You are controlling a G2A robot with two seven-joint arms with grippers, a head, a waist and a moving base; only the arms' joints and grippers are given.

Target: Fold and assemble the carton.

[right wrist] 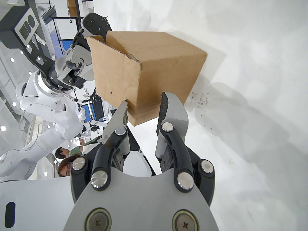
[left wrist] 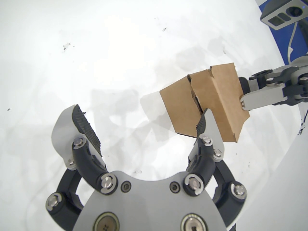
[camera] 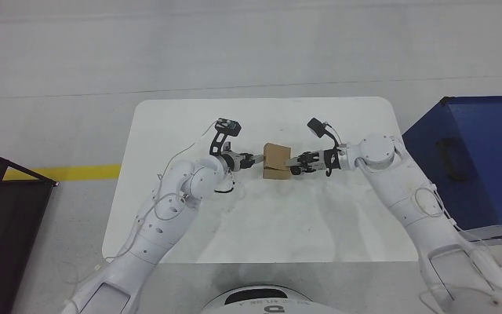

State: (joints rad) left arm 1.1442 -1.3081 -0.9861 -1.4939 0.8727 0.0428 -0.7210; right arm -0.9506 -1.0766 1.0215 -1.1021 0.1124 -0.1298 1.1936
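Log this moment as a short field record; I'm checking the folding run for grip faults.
carton: brown cardboard, boxed up, flaps folded in with a gap at the seam
position: mid-table, between the two grippers
left gripper: open, one finger against the carton's side, the other clear of it
right gripper: shut on the carton's opposite edge
table: white
carton lifted or resting: cannot tell

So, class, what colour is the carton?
The carton is brown; clearest in the right wrist view.
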